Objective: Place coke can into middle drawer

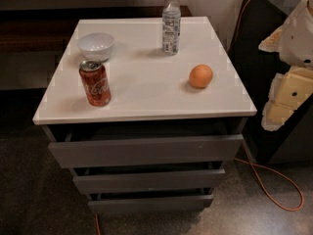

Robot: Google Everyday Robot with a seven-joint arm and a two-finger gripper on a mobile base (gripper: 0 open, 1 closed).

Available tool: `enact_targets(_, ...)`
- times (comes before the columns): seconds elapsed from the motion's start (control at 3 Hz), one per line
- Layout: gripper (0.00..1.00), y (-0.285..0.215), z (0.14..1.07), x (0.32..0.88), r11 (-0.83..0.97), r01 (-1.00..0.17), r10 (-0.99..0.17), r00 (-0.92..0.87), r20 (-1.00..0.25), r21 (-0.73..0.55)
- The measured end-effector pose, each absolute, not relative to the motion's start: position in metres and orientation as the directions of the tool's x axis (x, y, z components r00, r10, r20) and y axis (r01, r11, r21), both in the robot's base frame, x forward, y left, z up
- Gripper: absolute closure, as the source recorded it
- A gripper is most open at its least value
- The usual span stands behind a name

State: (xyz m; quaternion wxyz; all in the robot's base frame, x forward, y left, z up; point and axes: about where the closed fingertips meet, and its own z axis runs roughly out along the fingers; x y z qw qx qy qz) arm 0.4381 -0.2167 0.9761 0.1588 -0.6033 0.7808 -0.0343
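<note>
The coke can (95, 82), red with white script and a silver top, stands upright near the front left of the white cabinet top (146, 97). The middle drawer (149, 181) is the second of three plain dark grey fronts below the top. Only its front shows, and its inside is hidden. My gripper (277, 109), white and cream, hangs at the right edge of the view. It is beside the cabinet's right side, well apart from the can and higher than the cabinet top. It holds nothing that I can see.
A white bowl (96, 45) sits behind the can. A clear water bottle (170, 23) stands at the back. An orange (201, 76) lies at the right. An orange cable (274, 180) runs over the floor at the right, beside dark furniture.
</note>
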Motion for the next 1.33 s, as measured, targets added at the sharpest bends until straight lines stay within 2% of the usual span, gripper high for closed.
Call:
enact_targets(0.67, 0.00, -0.213, 0.973, 0.435, 0.260, -0.931, -0.951, -0.202, -0.232, -0.256)
enact_targets(1.33, 0.00, -0.187, 0.926, 0.416, 0.175, -0.954, -0.948, -0.096, -0.302, -0.245)
